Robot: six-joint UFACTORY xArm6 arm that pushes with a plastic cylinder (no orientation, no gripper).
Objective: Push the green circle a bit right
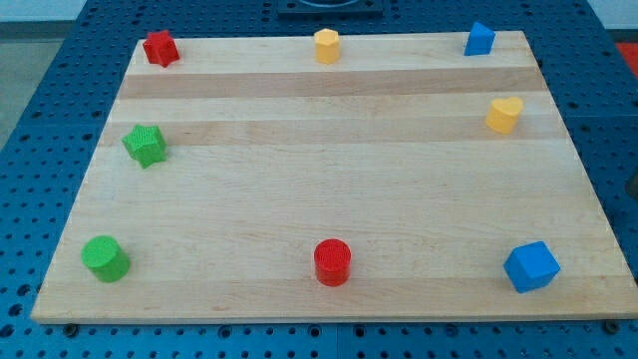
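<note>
**Green circle at the board's lower-left corner**

Green circle (105, 258) is a short ribbed plastic cylinder standing near the view's bottom-left corner of the pale wooden board (329, 189), close to both the left and bottom edges. My tip does not show, so its place among the blocks and what it touches cannot be told.

Above the circle, along the left edge, sits a green star (146, 146) with a grooved top. A red star-like block (159, 48), a yellow hexagon (327, 46) and a small blue block (479, 39) line the top edge. A yellow heart (504, 115) lies near the right edge, a blue cube (531, 266) at bottom right.

To the circle's right, a red cylinder (332, 262) stands in the same row, well apart, with bare wood between them.
</note>
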